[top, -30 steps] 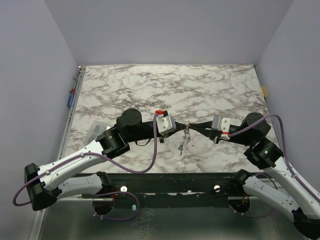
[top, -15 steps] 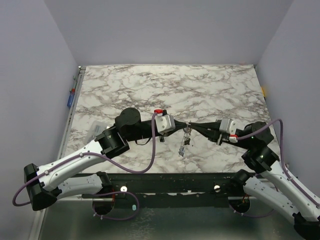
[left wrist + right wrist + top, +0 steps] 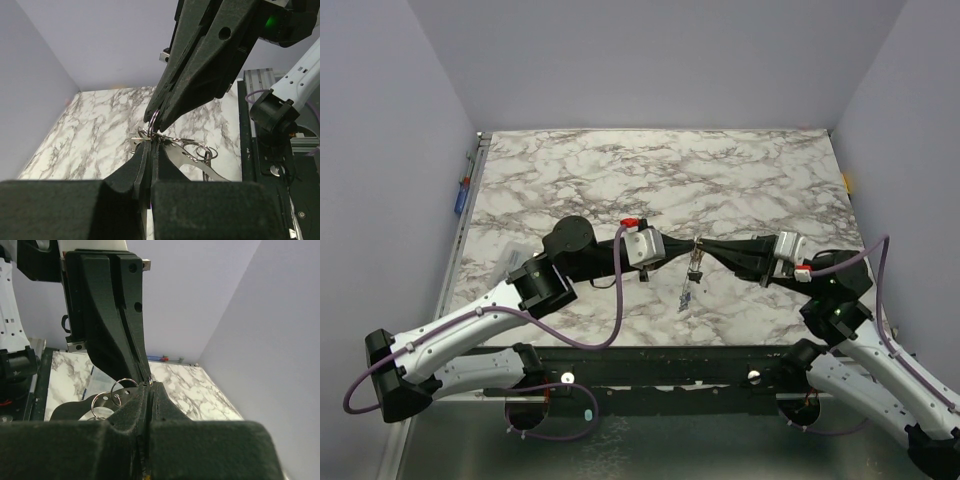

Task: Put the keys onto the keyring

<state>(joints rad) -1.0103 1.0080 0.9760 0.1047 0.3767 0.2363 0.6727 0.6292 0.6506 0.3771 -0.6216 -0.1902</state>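
My two grippers meet tip to tip over the middle of the marble table [image 3: 650,180]. The left gripper [image 3: 687,251] and the right gripper [image 3: 706,249] are both shut on the small wire keyring [image 3: 697,243]. In the left wrist view my left gripper [image 3: 150,146] pinches the keyring [image 3: 152,119] from below, and the right gripper's fingers [image 3: 200,65] pinch it from above. Silvery keys [image 3: 689,285] with small rings hang below it, off the table, and show in the left wrist view [image 3: 200,156]. In the right wrist view my right gripper [image 3: 149,386] is shut, with rings [image 3: 122,388] beside it. No coloured tags show.
A clear plastic bag [image 3: 509,262] lies at the table's left side by the left arm. Small blue and red items [image 3: 461,194] sit on the left edge rail. A yellow piece [image 3: 847,182] is at the right edge. A black rail [image 3: 650,365] runs along the front.
The right gripper has turned and risen a little. The left wrist rose slightly. Both grippers stay pinched together with the keys hanging below.
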